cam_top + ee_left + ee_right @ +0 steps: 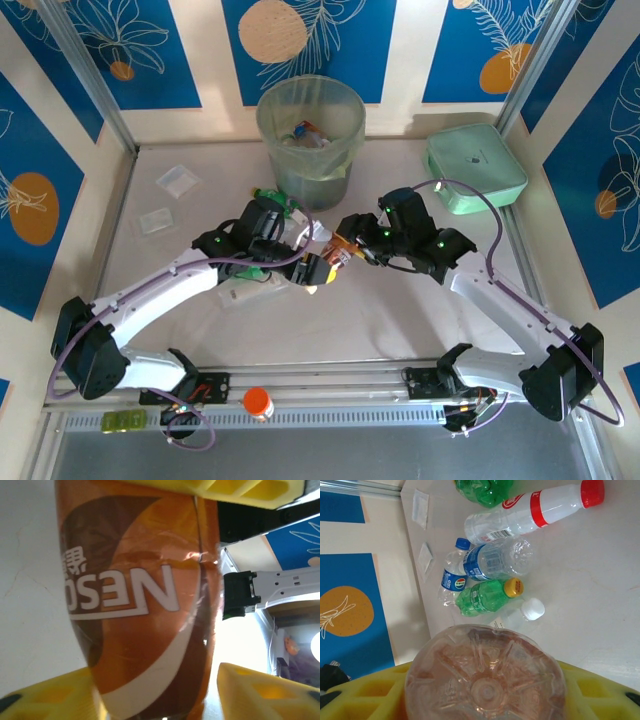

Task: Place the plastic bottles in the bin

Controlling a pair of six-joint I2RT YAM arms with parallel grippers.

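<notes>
Squarely inside the left end effector [165,592] — brown-labelled bottle [130,580]

bottle [140,605]: orange-brown label, white lettering | bin [300,178]: grey-green | box [476,165]: mint green

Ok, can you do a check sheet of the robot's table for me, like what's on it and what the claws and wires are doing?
Surface: white table, no spills seen.
Job's things: bin at the back, some bottles already inside; several loose bottles lying on the table; brown-labelled bottle between the two arms.
Clutter: two clear packets back left; mint box back right.
Grippers: right gripper shut on the brown-labelled bottle near its base; left gripper still closing on its label.
Cables: purple cables run along both arms, no snag seen.
Surroundings: blue leaf-print panels around the table.
</notes>
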